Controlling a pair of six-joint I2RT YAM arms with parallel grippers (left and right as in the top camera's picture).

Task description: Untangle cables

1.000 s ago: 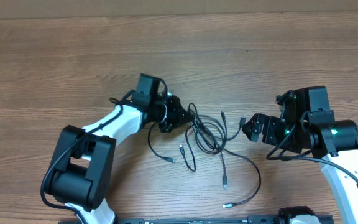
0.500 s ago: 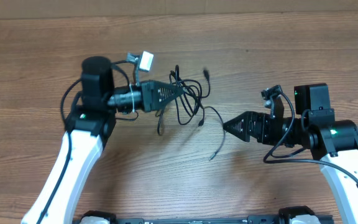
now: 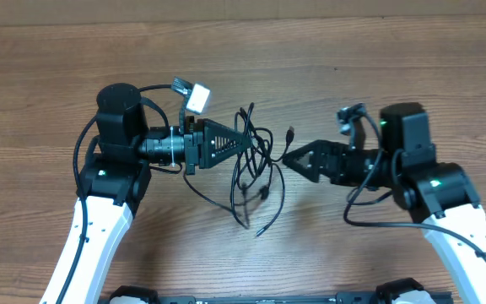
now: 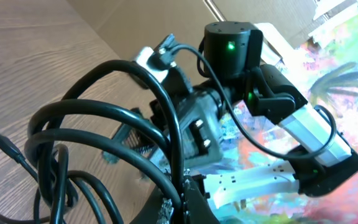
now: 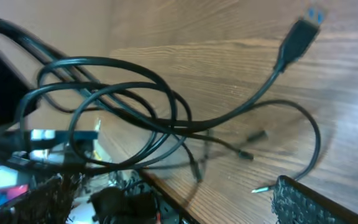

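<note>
Thin black cables (image 3: 256, 165), tangled, hang over the middle of the wooden tabletop (image 3: 353, 67) from my left gripper (image 3: 245, 140), clamped on them; my right gripper (image 3: 288, 160) gapes wide beside them.

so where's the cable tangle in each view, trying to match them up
overhead: the cables are mid-frame, between the left gripper and the right gripper.
left wrist: the cables fill the left half as big, close loops.
right wrist: the cables loop across the left and centre, with one plug end at the top right.
shared landmark: the wooden table, behind them in all three views.
</note>
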